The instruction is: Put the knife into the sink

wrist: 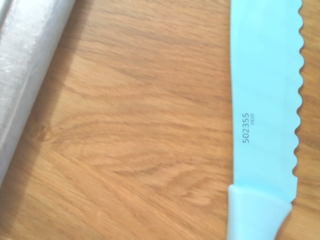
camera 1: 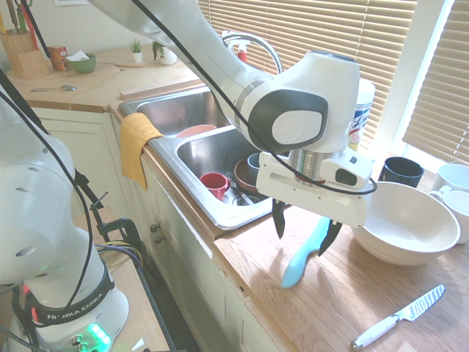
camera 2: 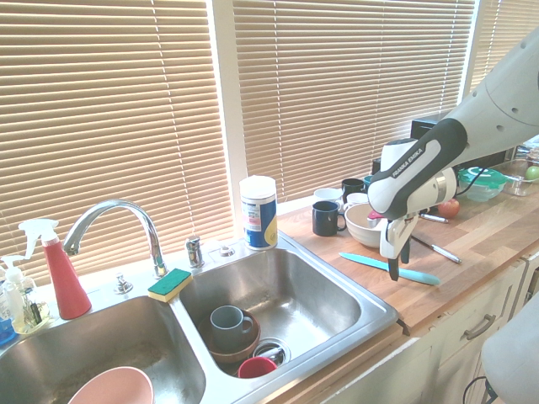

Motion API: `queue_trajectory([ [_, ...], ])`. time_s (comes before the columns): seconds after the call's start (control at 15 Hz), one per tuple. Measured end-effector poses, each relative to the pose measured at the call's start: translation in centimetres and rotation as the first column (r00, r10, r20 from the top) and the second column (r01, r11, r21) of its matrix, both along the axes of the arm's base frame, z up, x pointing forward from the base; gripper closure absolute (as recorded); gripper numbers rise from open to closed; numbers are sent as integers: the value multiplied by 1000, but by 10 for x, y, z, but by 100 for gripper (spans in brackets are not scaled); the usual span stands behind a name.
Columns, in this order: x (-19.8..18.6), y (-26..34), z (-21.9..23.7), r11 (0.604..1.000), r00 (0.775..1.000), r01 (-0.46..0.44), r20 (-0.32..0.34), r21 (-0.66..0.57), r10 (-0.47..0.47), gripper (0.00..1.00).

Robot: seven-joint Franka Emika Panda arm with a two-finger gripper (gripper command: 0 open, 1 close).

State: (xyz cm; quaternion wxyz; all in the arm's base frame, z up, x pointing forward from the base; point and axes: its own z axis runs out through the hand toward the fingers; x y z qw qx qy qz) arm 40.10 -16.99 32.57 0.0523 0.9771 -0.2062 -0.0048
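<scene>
I see the gripper hanging over the wooden counter, pointing straight down. Its two dark fingers stand wide apart and hold nothing. The knife lies flat on the counter below them. I cannot tell if the fingers touch it. The close camera shows its blade with small teeth along one edge and tiny numbers printed on it.

The sink is just beside the knife, and its flat metal rim lies between the knife and the near basin. In that basin I see a grey mug on a brown plate and a red cup. A pink bowl sits in the other basin. A yellow cloth hangs over the front edge.

On the other side of the knife a big white bowl stands close. A white-handled knife lies farther along the counter. A dark mug and white cups stand behind the bowl, by the window. A tall can stands on the back corner of the sink.
</scene>
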Motion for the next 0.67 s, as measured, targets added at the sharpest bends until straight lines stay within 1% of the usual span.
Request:
queue_trajectory([
  [0.07, 1, -2, -2, 1000, 1000, 6, 7, 1, -6, 0],
  [0.13, 1, -3, -4, 1000, 1000, 15, 12, 7, -15, 100],
  [0.4, 2, -5, -7, 998, 998, 47, 29, 32, -47, 100],
  [0.67, 2, -5, -11, 998, 998, 50, 23, 38, -51, 100],
])
